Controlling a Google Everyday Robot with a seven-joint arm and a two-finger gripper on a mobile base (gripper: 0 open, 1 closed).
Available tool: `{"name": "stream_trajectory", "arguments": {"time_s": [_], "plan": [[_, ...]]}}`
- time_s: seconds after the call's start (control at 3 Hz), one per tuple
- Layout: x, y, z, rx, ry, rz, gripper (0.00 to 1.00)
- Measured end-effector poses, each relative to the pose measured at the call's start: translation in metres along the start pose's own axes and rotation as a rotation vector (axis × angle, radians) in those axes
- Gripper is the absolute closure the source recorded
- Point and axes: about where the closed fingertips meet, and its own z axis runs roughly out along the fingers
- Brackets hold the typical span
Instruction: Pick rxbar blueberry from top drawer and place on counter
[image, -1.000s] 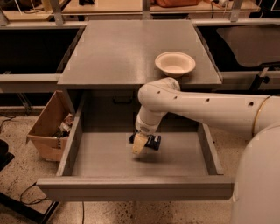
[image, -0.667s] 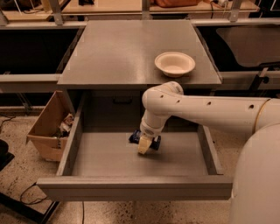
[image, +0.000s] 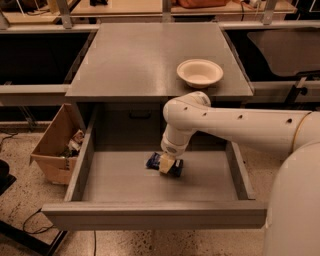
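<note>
- Robot body (pale, rounded) is seen nearest, at the lower right edge.
- top drawer is pulled fully open below the cabinet; its long plain front panel is closest to the camera, and the grey floor and tall side walls are exposed.
- rxbar blueberry is lying flat on the drawer floor, roughly mid-width and toward the back; dark blue wrapper is seen on both sides of the tool.
- gripper is lowered into the drawer and set right on top of the bar, tip pointing down; whether it is wide, narrow or clamped on the bar cannot be told (the tip is seen from one side only).
- arm is reached in from the right, above the drawer's right wall, and bent down at the wrist.
- cardboard box is stood on the speckled floor just left of the drawer, with clutter inside.
- counter is seen behind and above the drawer; a cream bowl is placed near its front right corner.
- wooden tabletop is seen farthest back.
</note>
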Motion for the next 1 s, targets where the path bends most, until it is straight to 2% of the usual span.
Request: {"name": "stream_trajectory", "arguments": {"time_s": [0.33,0.67,1.0], "plan": [[-0.003,0.005,-0.012,0.016,-0.020,-0.028,1.00],[-0.006,0.026,-0.057,0.062,0.006,-0.144,1.00],[-0.061,0.034,-0.209,0.215,0.015,-0.321,1.00]]}}
